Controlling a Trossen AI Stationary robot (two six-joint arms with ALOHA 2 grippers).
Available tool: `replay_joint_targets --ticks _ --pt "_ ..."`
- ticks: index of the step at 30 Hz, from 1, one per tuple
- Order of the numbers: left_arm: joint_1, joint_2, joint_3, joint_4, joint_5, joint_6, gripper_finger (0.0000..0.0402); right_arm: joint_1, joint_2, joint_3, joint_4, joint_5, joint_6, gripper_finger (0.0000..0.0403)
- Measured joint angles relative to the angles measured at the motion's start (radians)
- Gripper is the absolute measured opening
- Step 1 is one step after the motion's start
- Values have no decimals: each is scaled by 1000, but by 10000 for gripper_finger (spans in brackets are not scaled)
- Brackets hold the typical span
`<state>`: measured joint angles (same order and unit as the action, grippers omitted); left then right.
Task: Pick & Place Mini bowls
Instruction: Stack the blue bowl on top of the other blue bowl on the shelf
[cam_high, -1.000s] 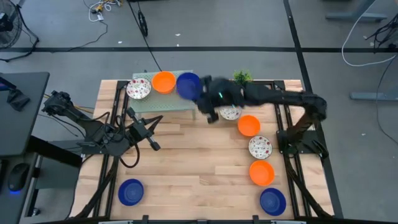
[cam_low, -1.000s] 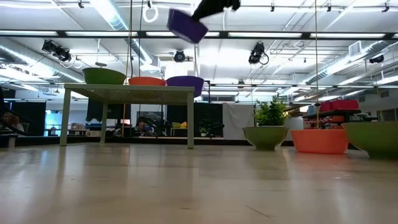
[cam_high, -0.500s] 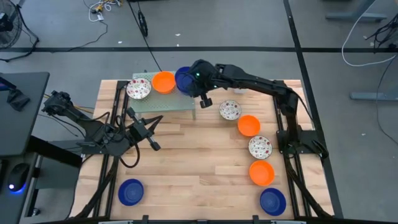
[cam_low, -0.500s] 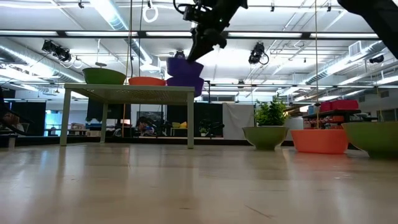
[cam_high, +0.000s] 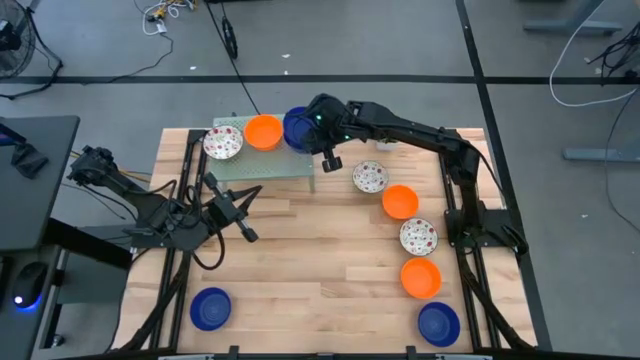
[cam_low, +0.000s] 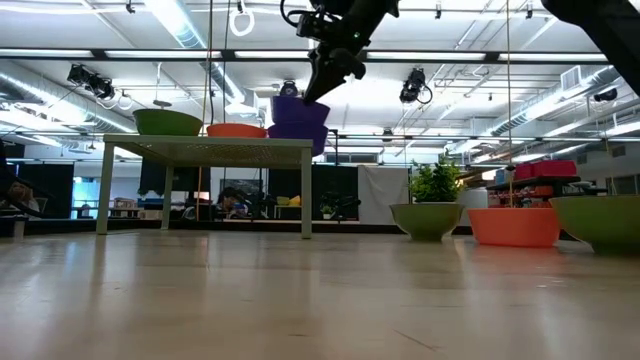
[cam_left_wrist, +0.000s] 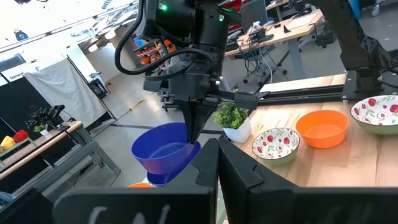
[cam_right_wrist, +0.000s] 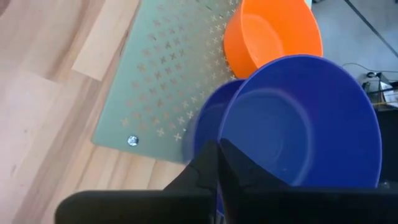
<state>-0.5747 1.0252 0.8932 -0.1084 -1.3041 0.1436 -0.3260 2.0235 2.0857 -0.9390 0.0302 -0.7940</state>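
Note:
A small raised green platform (cam_high: 262, 160) stands at the table's far side. It carries a speckled mini bowl (cam_high: 222, 143), an orange one (cam_high: 263, 131) and a blue one (cam_right_wrist: 208, 121). My right gripper (cam_high: 322, 128) hangs over the platform's right end, shut on a second blue bowl (cam_low: 300, 108) that sits tilted just above the resting blue one (cam_low: 298, 138). Whether the two bowls touch, I cannot tell. My left gripper (cam_high: 246, 233) waits shut near the table's left side. My right gripper holds the blue bowl by its rim (cam_left_wrist: 191, 144), on the side toward the table's right, pinched between the two fingers. The fingers (cam_low: 322, 78) come from above, pointing down. The bowl hangs tilted below them, with its bottom over the resting blue bowl.
A curved row of bowls lies on the table's right: speckled (cam_high: 370, 178), orange (cam_high: 400, 201), speckled (cam_high: 418, 236), orange (cam_high: 421, 277), blue (cam_high: 438, 323). Another blue bowl (cam_high: 210, 308) sits near left. A potted plant (cam_high: 388, 125) stands behind the right arm.
My right gripper has carried the blue bowl a little toward the far side and down to the platform. The bowl has dropped from high up to just above the blue bowl resting there. It has hardly moved in the last half second.

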Motion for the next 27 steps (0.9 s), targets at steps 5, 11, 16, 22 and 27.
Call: replay_joint_targets --ticks 5,11,16,22,27 --pt "0 0 0 0 0 0 16 -4 0 0 -13 -17 7 4" --pt "0 0 0 0 0 0 16 -8 11 -2 -21 -22 20 5" --pt "0 0 0 0 0 0 16 -8 19 -2 -17 -21 23 6" --pt "0 0 0 0 0 0 16 -7 19 -2 4 -21 23 11" --pt "0 0 0 0 0 1 16 -7 19 -2 9 -20 23 29"
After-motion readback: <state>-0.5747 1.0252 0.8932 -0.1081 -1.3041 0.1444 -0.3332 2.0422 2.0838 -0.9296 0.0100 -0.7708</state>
